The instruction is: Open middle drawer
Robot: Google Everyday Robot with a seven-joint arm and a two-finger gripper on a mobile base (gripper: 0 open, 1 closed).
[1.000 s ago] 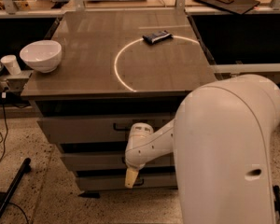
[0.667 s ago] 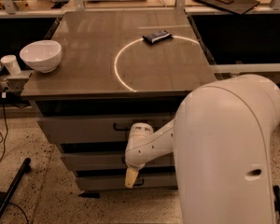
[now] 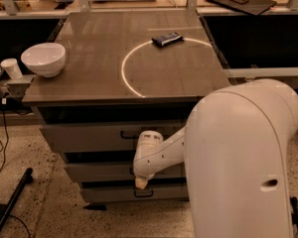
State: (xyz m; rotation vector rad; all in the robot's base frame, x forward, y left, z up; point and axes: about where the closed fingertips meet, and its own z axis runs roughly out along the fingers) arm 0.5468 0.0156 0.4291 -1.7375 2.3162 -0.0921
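Observation:
The grey cabinet under the table has three stacked drawer fronts. The middle drawer is the low, wide grey front between the top drawer and the bottom drawer. It looks closed, flush with the others. My gripper hangs from the white arm, pointing down, right in front of the middle drawer's centre. The drawer's handle is hidden behind the gripper. Whether the gripper touches the handle cannot be told.
The table top holds a white bowl at the left edge and a dark flat packet at the back. A white cup stands on a ledge at left. My white body fills the right. A black pole lies on the floor at left.

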